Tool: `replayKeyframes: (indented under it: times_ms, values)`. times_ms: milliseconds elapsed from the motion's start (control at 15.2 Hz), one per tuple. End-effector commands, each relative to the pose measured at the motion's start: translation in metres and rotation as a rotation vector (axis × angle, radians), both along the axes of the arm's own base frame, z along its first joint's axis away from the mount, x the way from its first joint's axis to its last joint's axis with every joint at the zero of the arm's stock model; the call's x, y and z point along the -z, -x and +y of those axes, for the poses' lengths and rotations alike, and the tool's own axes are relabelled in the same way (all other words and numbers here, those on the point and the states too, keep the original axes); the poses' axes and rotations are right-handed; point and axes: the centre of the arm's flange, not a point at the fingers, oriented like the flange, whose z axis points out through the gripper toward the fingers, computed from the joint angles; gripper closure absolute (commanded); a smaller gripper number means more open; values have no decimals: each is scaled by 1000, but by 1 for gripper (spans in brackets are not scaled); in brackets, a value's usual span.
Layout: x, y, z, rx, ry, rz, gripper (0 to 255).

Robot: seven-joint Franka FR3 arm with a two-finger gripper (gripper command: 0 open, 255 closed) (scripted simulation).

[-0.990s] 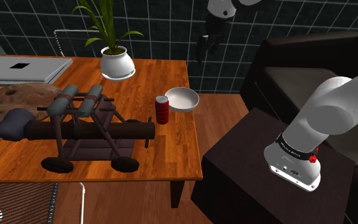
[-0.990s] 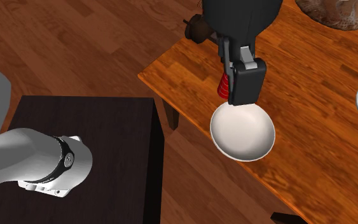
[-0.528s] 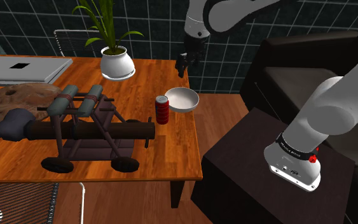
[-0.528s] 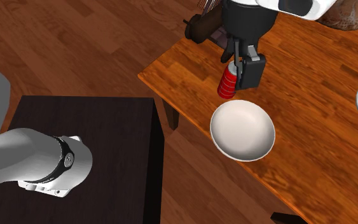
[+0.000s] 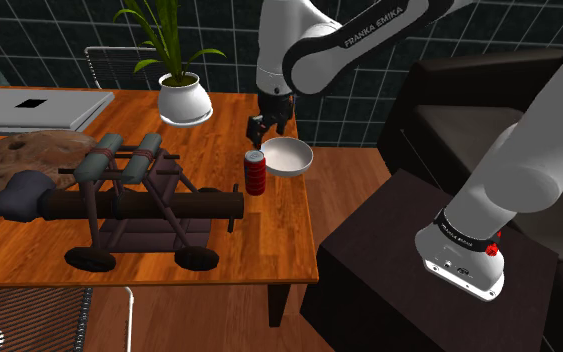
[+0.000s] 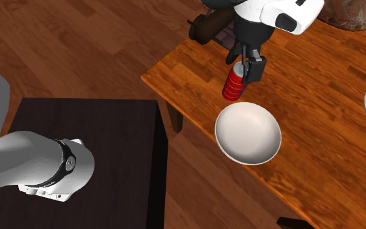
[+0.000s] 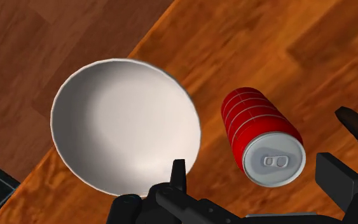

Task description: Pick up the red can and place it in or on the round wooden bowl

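Hovers over upright red ribbed can (image 7: 263,137), black fingers (image 7: 179,173) wide apart, empty. Risks knocking it into white round bowl (image 7: 123,124) if lowered off-centre.

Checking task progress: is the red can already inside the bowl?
No, the red can stands upright on the table beside the white bowl, outside it.

Wooden worktop (image 5: 274,235), orange-brown, is carrying the objects. A red can (image 5: 256,173) is standing upright just beside a white bowl (image 5: 287,157), near the edge at the shoulder view's right. A potted plant (image 5: 183,100) and a closed grey laptop (image 5: 39,108) are sitting along the far side. A wheeled siege-engine model (image 5: 139,205), a brown lump (image 5: 19,160) and a dark grey lump (image 5: 14,195) are occupying the nearer part.
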Motion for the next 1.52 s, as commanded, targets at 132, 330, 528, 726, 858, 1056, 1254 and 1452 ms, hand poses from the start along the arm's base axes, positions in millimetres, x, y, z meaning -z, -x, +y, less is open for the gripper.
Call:
replayKeyframes:
  times_ms: [132,330,528,726,858,1056,1254,1452]
  values:
    - [37,-17,33,-3,-5,16,0]
    - [52,-18,33,-3,-5,16,0]
    - [68,-20,33,-3,-5,16,0]
    - [77,-21,33,-3,-5,16,0]
    - [77,-21,33,-3,-5,16,0]
    - [77,-21,33,-3,-5,16,0]
    - [76,-21,33,-3,-5,16,255]
    - [76,-21,33,-3,-5,16,255]
